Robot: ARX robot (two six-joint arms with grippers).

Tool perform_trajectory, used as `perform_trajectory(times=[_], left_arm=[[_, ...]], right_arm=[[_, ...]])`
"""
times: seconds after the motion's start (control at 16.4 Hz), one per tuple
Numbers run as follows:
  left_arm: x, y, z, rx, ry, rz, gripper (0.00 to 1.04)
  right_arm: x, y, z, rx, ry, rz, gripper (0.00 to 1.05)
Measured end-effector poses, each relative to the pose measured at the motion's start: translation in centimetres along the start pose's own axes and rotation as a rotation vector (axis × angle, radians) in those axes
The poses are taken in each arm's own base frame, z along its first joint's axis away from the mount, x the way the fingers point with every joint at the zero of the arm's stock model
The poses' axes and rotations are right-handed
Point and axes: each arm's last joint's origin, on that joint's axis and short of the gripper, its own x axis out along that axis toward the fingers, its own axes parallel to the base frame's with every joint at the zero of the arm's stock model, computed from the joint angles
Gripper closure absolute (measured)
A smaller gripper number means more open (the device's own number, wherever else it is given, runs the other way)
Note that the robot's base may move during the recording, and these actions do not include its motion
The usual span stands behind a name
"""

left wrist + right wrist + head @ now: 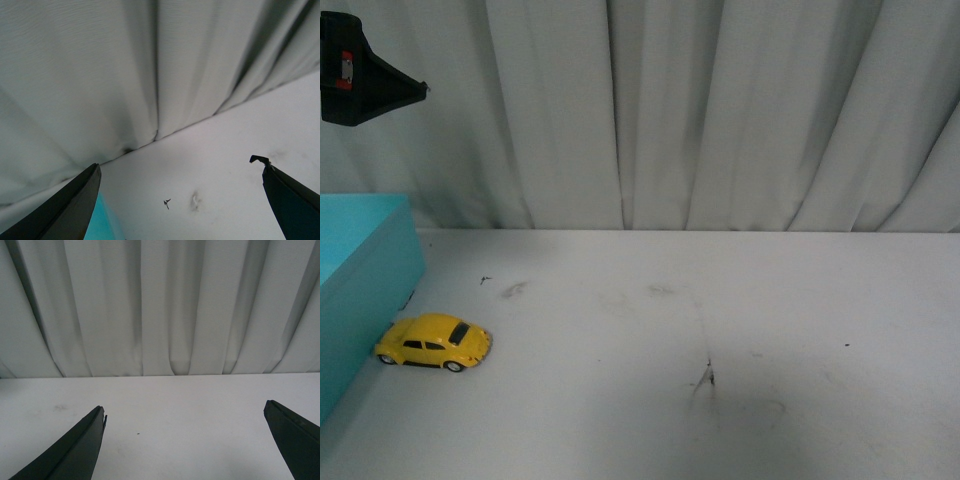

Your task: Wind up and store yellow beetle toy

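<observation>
One glossy yellow beetle toy car (433, 342), with a rounded body, dark windows and silver-hubbed black wheels, is sitting on its wheels on the white worktop (720, 330). It's over on the left, just beside the one turquoise box (360, 265). One pleated pale curtain (720, 110) hangs along the back. The left arm's two dark tapered fingers (75, 205) are spread wide with nothing between them, and so are the right arm's two dark tapered fingers (77, 450). There's also one black wedge-shaped part (360, 75) at the top left of the front view. It has a small red-and-white patch that's too blurry to read.
</observation>
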Motion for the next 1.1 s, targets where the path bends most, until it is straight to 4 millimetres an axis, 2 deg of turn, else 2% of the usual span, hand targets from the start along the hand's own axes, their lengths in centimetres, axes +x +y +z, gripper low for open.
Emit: perform_trajectory(times=[0.06,0.12,0.18,0.31,0.55,0.73,0.85,1.1], left_arm=[[0.5,0.0,0.6,0.088,0.037,-0.065,0.07],[1.4,-0.7,0.8,0.280,0.180,-0.205,0.07],[1.7,-1.3,0.6,0.361,0.248,-0.252,0.07],[2.7,-3.0,-0.3,0.599,0.428,-0.387,0.07],[4.8,-4.3,-2.7,0.981,0.688,-0.528,0.07],[6.1,-4.7,-4.2,1.127,0.778,-0.580,0.07],[6.9,-4.9,-4.7,1.165,0.792,-0.591,0.07],[9.1,-6.1,-7.2,1.219,0.840,-0.669,0.07]], right_arm=[[0.0,0.0,0.0,0.000,0.000,0.000,0.07],[0.0,0.0,0.0,0.000,0.000,0.000,0.07],[0.0,0.0,0.0,0.000,0.000,0.000,0.07],[0.0,0.0,0.0,0.000,0.000,0.000,0.07],[0.0,0.0,0.0,0.000,0.000,0.000,0.07],[0.0,0.0,0.0,0.000,0.000,0.000,0.07],[0.0,0.0,0.0,0.000,0.000,0.000,0.07],[0.0,0.0,0.0,0.000,0.000,0.000,0.07]])
